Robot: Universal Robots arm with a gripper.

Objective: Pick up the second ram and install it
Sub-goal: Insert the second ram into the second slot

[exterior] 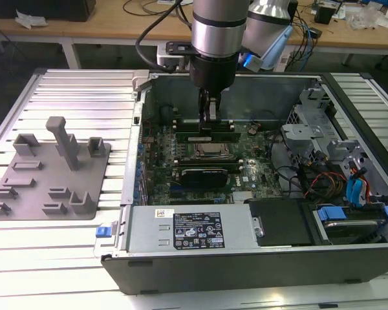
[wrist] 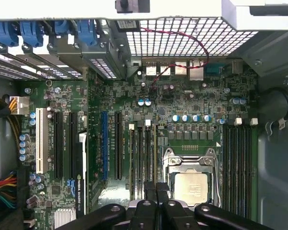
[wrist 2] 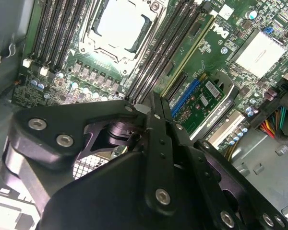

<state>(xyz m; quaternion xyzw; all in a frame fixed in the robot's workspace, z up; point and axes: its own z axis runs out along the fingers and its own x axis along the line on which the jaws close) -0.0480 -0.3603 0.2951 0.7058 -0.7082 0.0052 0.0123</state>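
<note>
The second ram (exterior: 227, 135) is a thin green stick held on edge in the air above the memory slots just in front of the processor socket (exterior: 210, 152), inside the open computer case (exterior: 136, 194). My gripper (exterior: 209, 126) reaches straight down onto the middle of the stick. Its two black fingers are shut, one on each side of the board. In the first wrist view the ram (wrist: 155, 153) runs away from the gripper (wrist: 156, 186), beside the socket (wrist: 192, 184). In the second wrist view its other half (wrist 2: 189, 55) leads off from the gripper (wrist 2: 153, 99). The part between the fingers is hidden.
Several black memory slots (wrist: 237, 163) flank the socket. A black expansion card (exterior: 204, 174) lies in front of it and the power supply (exterior: 191, 229) closes the near side. Drive cage and cables (exterior: 317, 135) crowd the exterior view's right. A grey fixture plate (exterior: 48, 171) lies outside at the exterior view's left.
</note>
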